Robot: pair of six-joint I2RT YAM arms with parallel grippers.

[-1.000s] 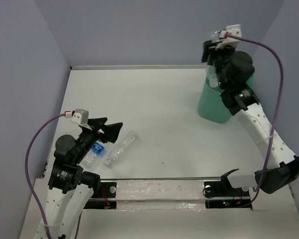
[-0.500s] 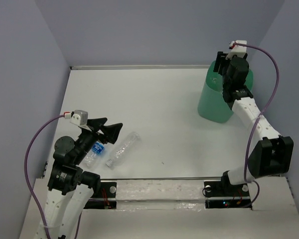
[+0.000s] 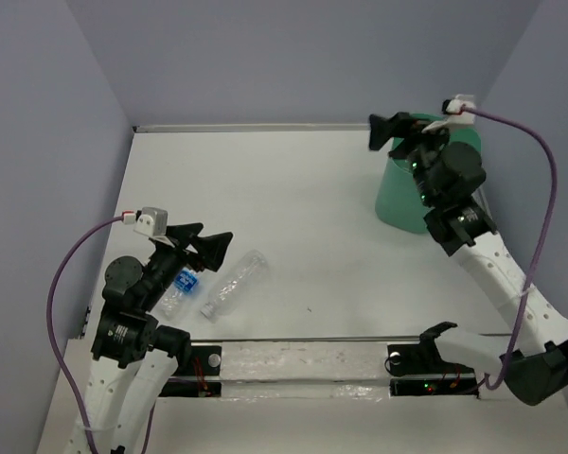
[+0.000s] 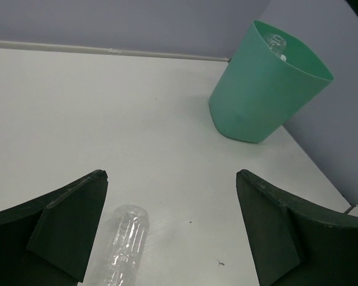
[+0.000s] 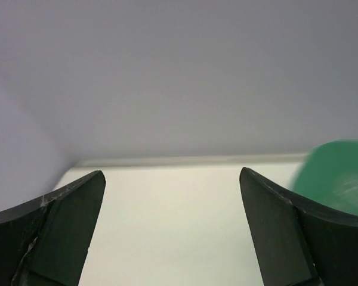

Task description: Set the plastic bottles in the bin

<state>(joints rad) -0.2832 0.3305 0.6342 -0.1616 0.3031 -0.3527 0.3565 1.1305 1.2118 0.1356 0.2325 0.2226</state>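
Note:
The mint-green bin [image 3: 403,200] stands at the far right of the table; in the left wrist view the bin [image 4: 265,89] shows a clear bottle [image 4: 276,43] inside, near its rim. My right gripper [image 3: 390,133] hovers open and empty at the bin's left rim, pointing left; its wrist view shows the open right gripper [image 5: 172,173] over bare table, with the bin [image 5: 337,173] at the right edge. One clear plastic bottle [image 3: 233,283] and a blue-labelled bottle [image 3: 181,287] lie near the front left. My left gripper [image 3: 206,242] hangs open just above them, the clear bottle [image 4: 122,247] lying by its left finger.
A white table [image 3: 293,208] is boxed in by lilac walls at the back and on both sides. A purple cable [image 3: 535,151] arcs over the right arm. The arms' bases and a rail [image 3: 303,364] run along the near edge.
My right gripper went from shut on a clear bottle above the bin to wide open and empty, then swung left off the bin. The left arm has not moved.

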